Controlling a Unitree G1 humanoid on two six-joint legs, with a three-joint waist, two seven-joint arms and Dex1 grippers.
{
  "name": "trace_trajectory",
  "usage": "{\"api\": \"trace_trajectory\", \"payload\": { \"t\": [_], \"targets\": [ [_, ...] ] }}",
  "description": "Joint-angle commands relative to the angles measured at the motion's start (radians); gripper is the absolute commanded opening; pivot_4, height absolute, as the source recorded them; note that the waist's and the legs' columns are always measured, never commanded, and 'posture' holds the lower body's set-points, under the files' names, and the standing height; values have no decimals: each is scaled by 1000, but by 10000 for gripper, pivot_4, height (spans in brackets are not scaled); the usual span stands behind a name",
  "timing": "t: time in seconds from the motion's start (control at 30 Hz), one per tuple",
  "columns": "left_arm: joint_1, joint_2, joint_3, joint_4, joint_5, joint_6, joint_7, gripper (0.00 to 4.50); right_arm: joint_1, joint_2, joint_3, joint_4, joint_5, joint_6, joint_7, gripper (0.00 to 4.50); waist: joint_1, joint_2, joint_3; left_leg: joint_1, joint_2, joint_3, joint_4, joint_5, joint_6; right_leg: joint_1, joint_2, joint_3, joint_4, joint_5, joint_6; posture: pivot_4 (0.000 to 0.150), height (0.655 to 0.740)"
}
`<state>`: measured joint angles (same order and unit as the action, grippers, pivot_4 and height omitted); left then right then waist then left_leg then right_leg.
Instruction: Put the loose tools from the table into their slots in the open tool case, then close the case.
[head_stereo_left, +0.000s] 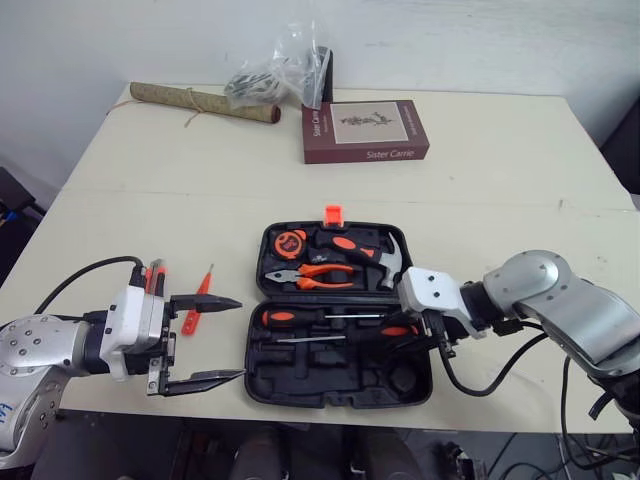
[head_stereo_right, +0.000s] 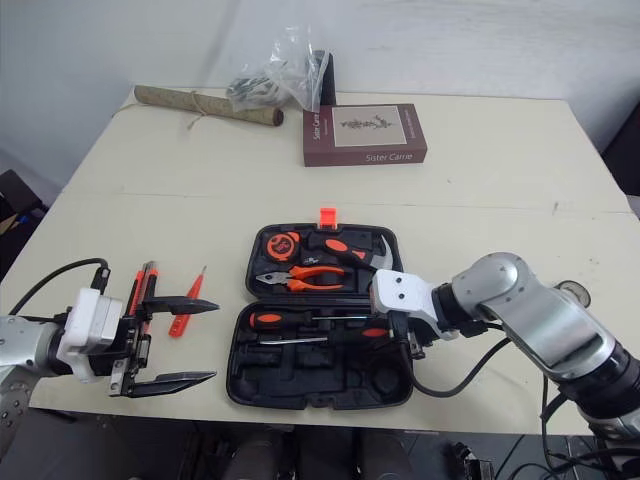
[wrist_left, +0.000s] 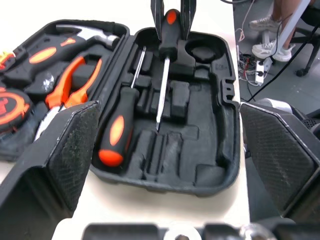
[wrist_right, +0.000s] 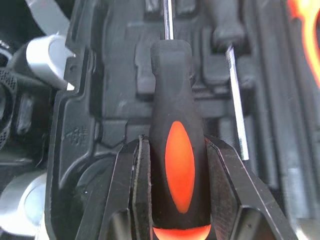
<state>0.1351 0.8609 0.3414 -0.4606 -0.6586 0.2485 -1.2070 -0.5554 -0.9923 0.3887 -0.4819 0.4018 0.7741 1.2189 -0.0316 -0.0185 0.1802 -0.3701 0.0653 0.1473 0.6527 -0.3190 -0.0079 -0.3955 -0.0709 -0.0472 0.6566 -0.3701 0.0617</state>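
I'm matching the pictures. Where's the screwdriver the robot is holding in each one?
Left eye: held screwdriver in the tool case's near half, right side.
Right eye: same spot.
Left wrist: across the case, handle pinched.
Right wrist: clamped in the right gripper.
Shared landmark: second screwdriver lying beside it.

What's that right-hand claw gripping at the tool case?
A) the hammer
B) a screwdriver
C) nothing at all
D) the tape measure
B: the right gripper is shut on a screwdriver, clamping its black-and-orange handle, at the open tool case.
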Motion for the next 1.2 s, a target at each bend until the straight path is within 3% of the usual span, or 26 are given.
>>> {"api": "trace_trajectory", "payload": {
  "t": [0.03,0.2,0.8,0.97,1.2],
  "targets": [
    [3,-11,16,-36,6,-31,11,45000,2,-1,-1,-44,-12,31,-13,10376,0,0,0,0,0,0,1,0,1,0,-1,0,0,0,0,1500,7400],
    [-7,-22,-3,-60,3,-21,41,45000,7,31,3,4,-60,58,-74,10376,0,0,0,0,-1,-1,2,0,1,1,-1,-1,1,0,0,1500,7400],
    [-30,-21,-18,-68,-5,11,80,45000,21,10,38,28,-105,34,-18,10376,-1,-1,-1,0,-1,-1,3,0,2,2,-1,-2,2,0,0,1500,7400],
    [-37,-19,-11,-76,-8,26,96,45000,4,6,12,44,-114,-29,19,32907,0,-1,0,0,-1,-1,4,0,2,2,-1,-2,2,0,0,1500,7400],
    [-9,-21,11,-105,-13,44,120,45000,-64,-52,-55,66,-62,-21,130,32907,-4,0,0,0,-1,-1,5,-1,2,2,-1,-2,3,0,0,1500,7400]
  ]
}}
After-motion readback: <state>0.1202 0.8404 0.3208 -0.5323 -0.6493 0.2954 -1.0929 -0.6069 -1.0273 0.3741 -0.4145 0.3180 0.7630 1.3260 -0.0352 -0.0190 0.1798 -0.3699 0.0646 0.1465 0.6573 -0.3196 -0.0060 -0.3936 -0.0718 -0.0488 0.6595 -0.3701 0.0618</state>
